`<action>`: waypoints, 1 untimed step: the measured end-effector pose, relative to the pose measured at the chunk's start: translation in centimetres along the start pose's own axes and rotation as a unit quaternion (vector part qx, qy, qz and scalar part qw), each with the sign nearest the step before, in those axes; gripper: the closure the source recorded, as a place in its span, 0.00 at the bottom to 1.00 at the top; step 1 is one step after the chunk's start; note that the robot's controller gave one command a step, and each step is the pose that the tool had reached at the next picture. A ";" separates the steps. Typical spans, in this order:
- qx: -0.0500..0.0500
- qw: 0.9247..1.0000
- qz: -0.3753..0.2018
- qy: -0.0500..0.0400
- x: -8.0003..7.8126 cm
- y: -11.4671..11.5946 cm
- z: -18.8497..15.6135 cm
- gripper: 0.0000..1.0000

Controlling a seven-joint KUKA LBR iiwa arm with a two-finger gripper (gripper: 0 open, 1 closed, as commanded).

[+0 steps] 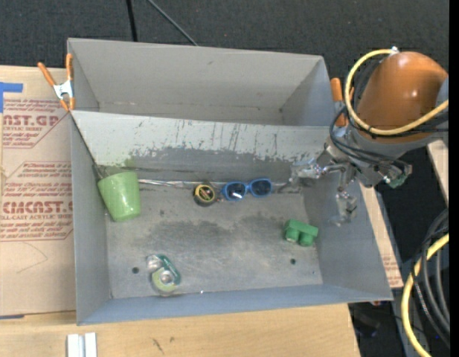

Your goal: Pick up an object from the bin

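Hanging just right of a small lumpy green block [300, 233] is the end effector [345, 204], grip state unclear.

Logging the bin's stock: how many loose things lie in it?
5: a green cup at the left, a small black-and-yellow round thing and blue sunglasses in the middle, a green block right, a greenish roll front-left. Nothing looks hidden.

The middle of the grey metal bin [214, 240] lay open; a small green plastic block [300, 233] lay on its right side and blue-lensed sunglasses [246, 190] by its back wall.
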State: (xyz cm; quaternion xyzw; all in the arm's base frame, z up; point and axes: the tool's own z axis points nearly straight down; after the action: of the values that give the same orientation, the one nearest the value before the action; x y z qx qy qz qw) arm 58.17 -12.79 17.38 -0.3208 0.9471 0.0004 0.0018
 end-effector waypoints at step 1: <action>-0.002 0.993 0.122 0.003 3.9 0.2 8.2 0.00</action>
State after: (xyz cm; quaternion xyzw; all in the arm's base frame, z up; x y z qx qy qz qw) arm 54.95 -14.96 9.22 -0.2033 0.9791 0.0014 -0.0018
